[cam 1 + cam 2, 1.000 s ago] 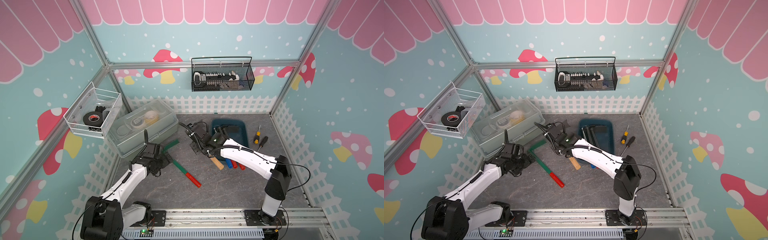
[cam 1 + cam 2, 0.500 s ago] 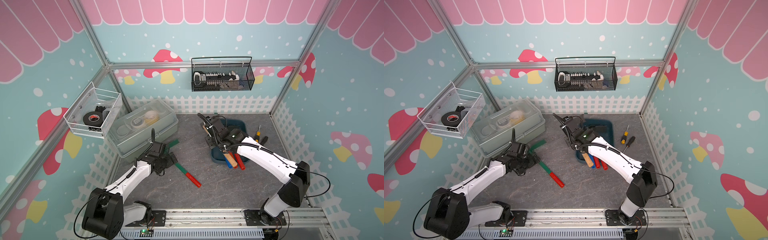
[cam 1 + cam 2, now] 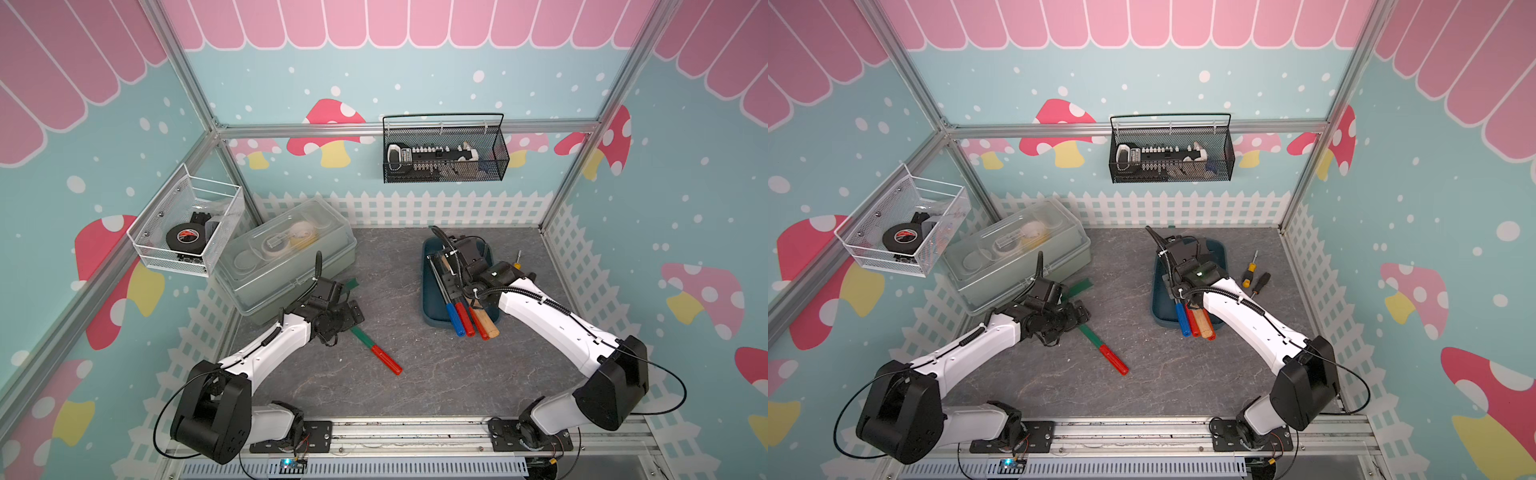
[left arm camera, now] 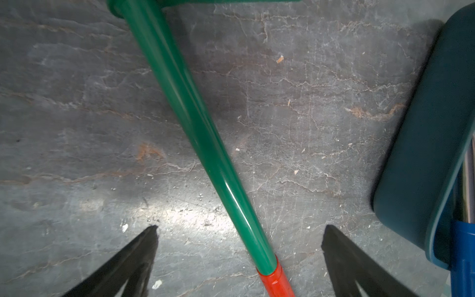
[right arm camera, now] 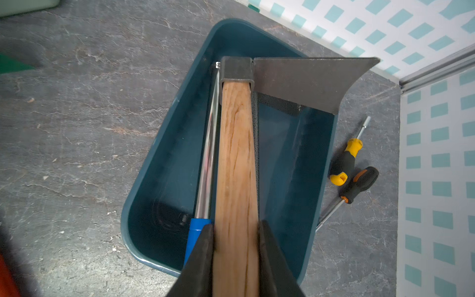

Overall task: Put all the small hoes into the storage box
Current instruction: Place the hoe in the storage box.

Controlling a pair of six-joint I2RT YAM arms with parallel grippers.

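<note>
My right pincer (image 5: 236, 231) pinches the small hoe (image 5: 237, 154), now over the storage box (image 5: 164, 164), not beside it as 1 second ago; my left pincer (image 4: 240, 227) is spread

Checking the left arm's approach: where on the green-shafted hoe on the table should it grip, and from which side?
Take the green hoe by its round shaft, mid-length, from straight above, closing across it. It lies on the table with bare surface either side, and the open left hand straddles it.
</note>
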